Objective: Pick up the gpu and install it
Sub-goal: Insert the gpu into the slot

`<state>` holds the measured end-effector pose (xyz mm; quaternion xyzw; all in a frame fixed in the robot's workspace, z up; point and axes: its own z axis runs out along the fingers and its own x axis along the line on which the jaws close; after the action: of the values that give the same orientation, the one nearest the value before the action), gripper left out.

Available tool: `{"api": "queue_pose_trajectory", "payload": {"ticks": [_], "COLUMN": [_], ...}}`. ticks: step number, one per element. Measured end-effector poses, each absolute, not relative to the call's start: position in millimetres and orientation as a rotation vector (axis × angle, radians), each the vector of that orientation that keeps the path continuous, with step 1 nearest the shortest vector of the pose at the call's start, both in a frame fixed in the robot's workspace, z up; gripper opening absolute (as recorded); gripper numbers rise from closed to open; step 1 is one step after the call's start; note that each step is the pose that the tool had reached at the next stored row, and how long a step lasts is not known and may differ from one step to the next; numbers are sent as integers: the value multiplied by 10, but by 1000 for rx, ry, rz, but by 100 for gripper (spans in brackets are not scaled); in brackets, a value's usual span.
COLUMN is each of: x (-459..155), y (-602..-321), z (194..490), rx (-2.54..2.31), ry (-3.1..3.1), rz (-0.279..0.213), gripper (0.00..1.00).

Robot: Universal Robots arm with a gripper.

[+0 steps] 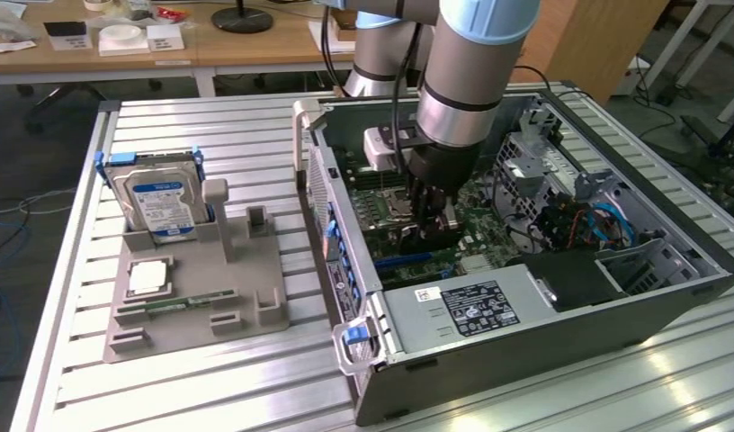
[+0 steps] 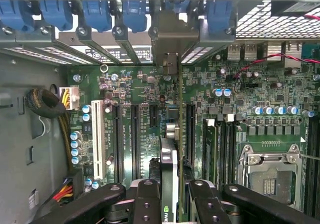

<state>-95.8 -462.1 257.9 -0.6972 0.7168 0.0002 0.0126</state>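
Note:
The gpu (image 2: 170,149) stands edge-on over the green motherboard (image 2: 250,91) inside the open computer case (image 1: 655,297). Its pale metal bracket (image 2: 170,39) sits against the case's rear slot openings, between the blue latches. My gripper (image 2: 172,201) is shut on the card, with one black finger (image 2: 145,199) on each side of it. In the exterior view the gripper (image 1: 434,216) reaches straight down into the case and the dark gpu (image 1: 417,241) shows just below it, above the blue slots. Whether the card's edge is pressed into a slot, I cannot tell.
A grey holder tray (image 1: 259,270) lies on the slatted table at the exterior view's left. It carries a blue-framed hard drive (image 1: 161,202), a square processor (image 1: 147,277) and a green memory stick (image 1: 175,304). The power supply (image 1: 475,310) and drive cage crowd the case's near end.

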Motion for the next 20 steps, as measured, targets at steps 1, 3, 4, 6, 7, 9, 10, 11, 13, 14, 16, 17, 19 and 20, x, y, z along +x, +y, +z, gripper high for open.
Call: {"api": "queue_pose_trajectory", "payload": {"ticks": [1, 3, 4, 6, 7, 9, 10, 11, 13, 14, 16, 17, 19, 20], "x": [-958, -959, -961, -965, -965, -965, -965, -966, -966, -965, -966, -965, -965, -966], "y": [-4621, -4621, -4621, -4620, -4619, -4620, -4619, -4619, -4619, -4618, -4617, -4617, -4616, -4616], "z": [2579, 2579, 2578, 2572, 2566, 2555, 2549, 2547, 2541, 2535, 2525, 2522, 2518, 2511], "rx": [-2173, -2173, -2173, -2173, -2173, -2174, -2174, -2174, -2174, -2173, -2174, -2174, -2174, -2174], "ry": [2234, 2234, 2234, 2234, 2234, 2234, 2234, 2235, 2235, 2234, 2235, 2235, 2235, 2235], "rz": [1, 1, 1, 1, 0, 0, 0, 0, 0, 0, 0, 0, 0, 0], "gripper": [26, 26, 26, 26, 26, 26, 26, 26, 26, 26, 26, 26, 26, 26]}}
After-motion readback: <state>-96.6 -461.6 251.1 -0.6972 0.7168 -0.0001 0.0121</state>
